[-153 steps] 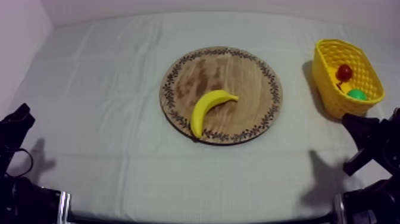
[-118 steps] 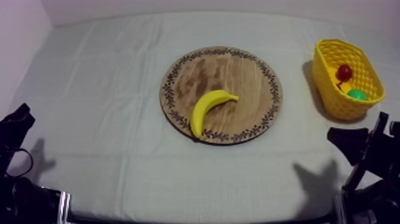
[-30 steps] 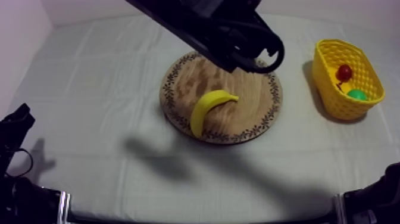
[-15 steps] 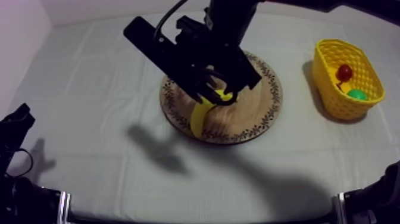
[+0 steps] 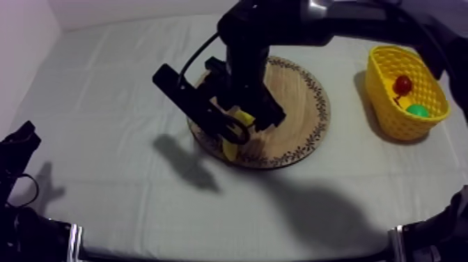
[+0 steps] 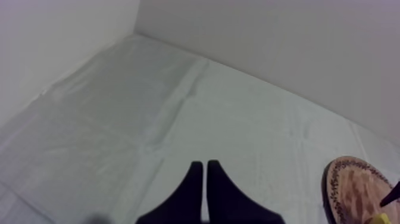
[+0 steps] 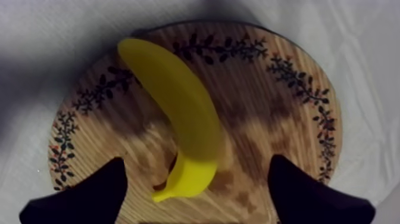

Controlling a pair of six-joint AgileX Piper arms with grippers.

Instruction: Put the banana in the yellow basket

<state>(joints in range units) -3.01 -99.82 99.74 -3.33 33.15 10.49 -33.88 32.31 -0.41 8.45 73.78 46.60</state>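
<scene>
My right gripper (image 5: 240, 127) hangs low over the wooden board (image 5: 301, 104), with the arm reaching in from beyond the board's far rim; its two black fingers (image 7: 89, 192) stand wide apart and hold nothing. In the right wrist view the banana (image 7: 178, 110) lies flat on the board (image 7: 271, 119), its stem end between my spread fingers with wood showing on each side of it, and its thick end pointing toward the patterned rim. From above my gripper covers most of the banana (image 5: 231, 147); the yellow end that shows lies near the board's near rim.

The yellow basket (image 5: 387, 87) stands on the cloth (image 5: 104, 83), well apart from the board, on my right arm's side; inside it are a small red fruit (image 5: 402, 85) and something green (image 5: 418, 110), perhaps the pear, though I cannot say for sure.

My left gripper (image 6: 205, 174) is well away from the board, above bare cloth; its fingers lie pressed together in a narrow wedge with nothing between them; an arc of the board's rim (image 6: 351, 184) shows beyond them.
</scene>
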